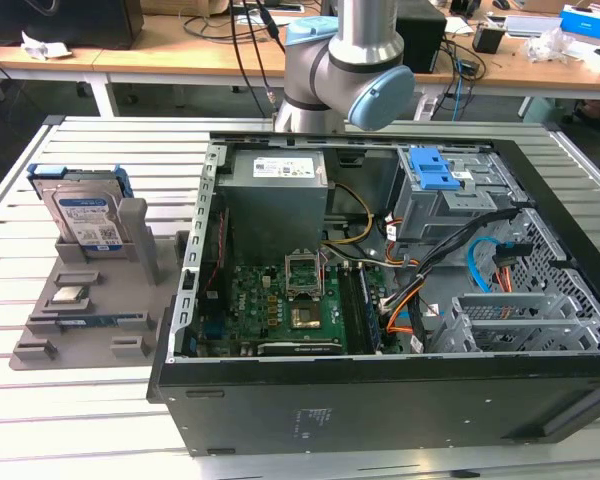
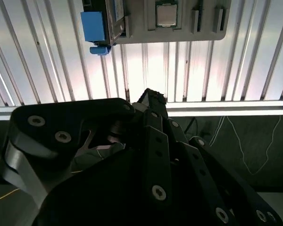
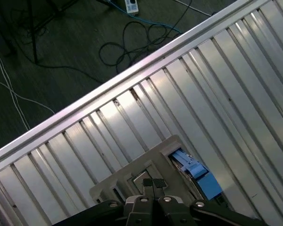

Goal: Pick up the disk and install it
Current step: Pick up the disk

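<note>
The disk stands upright in a slot at the back of a grey holder, on the exterior view's left. It is a silver drive with a white-and-blue label, framed by a blue carrier. Both wrist views look down on it from well above: the blue carrier and the same carrier at the holder's edge. My gripper hangs high over the holder with its two fingertips together and nothing between them. Its black linkage shows in the second wrist view.
A processor chip and a dark memory stick lie on the same holder. An open computer case takes up the slatted metal table's middle and right, with a blue-latched drive bay. The arm's base stands behind the case.
</note>
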Robot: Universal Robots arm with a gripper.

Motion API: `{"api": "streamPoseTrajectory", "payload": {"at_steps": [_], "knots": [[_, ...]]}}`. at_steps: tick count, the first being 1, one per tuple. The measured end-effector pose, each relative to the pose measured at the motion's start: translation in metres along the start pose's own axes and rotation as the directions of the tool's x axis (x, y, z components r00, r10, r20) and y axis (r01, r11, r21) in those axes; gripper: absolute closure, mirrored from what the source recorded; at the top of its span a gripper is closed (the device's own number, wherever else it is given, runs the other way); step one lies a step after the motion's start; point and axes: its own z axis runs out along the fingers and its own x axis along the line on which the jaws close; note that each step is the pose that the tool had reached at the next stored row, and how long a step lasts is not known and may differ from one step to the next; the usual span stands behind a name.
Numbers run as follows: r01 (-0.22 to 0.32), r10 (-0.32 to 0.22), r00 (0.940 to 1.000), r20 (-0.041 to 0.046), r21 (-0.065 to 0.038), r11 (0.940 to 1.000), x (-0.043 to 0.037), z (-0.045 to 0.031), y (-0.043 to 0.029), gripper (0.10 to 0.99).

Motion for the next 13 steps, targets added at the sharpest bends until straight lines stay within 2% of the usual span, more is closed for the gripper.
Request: {"api": "streamPoseTrajectory", "payload": {"at_steps": [13], "knots": [[0.095, -0.095, 0.9955, -0.0043, -0.002, 0.9955, 0.0000, 0.0000, 0.0000, 0.984]]}}
